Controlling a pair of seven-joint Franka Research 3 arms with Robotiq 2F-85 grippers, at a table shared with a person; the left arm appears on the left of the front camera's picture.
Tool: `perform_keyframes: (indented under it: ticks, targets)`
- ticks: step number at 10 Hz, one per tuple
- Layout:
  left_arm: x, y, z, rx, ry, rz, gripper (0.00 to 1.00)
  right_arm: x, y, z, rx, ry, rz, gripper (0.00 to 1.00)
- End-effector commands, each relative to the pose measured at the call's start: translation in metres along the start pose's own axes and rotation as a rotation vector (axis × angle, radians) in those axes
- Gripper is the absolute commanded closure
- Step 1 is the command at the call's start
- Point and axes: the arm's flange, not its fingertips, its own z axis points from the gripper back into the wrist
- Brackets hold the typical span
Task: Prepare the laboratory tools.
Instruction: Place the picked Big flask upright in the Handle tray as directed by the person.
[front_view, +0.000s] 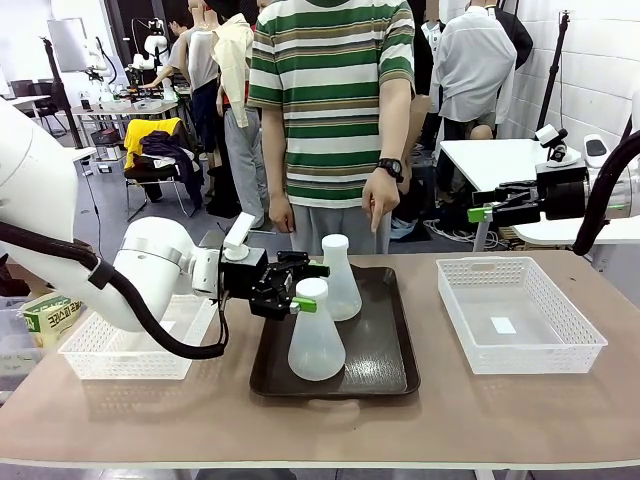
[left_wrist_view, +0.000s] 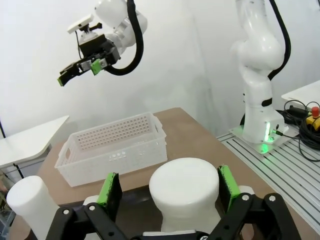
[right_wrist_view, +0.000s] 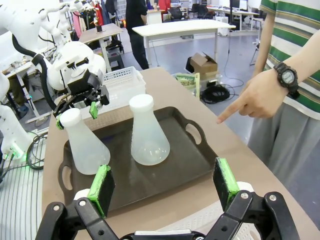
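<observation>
Erlenmeyer flasks, two alike and frosted white, stood upright on the dark brown tray (front_view: 385, 375) at mid-table: the near flask (front_view: 316, 340) toward the tray's near left, the far flask (front_view: 340, 285) just behind it and slightly right, close together but seemingly not touching. Left gripper (front_view: 300, 285) reached in from the left at neck height, green pads spread to either side of the near flask's white rim without pressing it; judged to be a set-down, the flask standing on its own base. Right gripper (front_view: 480, 212) hung spread and empty, high at the far right, above the right mesh basket (front_view: 520, 352). Another mesh basket (front_view: 100, 355) sat at the left. Person's hand (front_view: 380, 195) pointed down at the tray's far edge, probably directing placement.
</observation>
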Motion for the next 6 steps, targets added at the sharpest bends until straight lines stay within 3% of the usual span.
perform_keyframes:
  ticks: [1,6]
  targets:
    - [0.0089,-0.0041,0.0008,-0.043,0.064,0.017,0.0,0.001,-0.0003,-0.0005,-0.004,0.018,-0.013,0.0]
    - [0.0177,-0.0093,0.0072,-0.068,0.109,0.093,0.0,0.001,-0.0003,-0.0005,-0.004,0.018,-0.013,0.0]
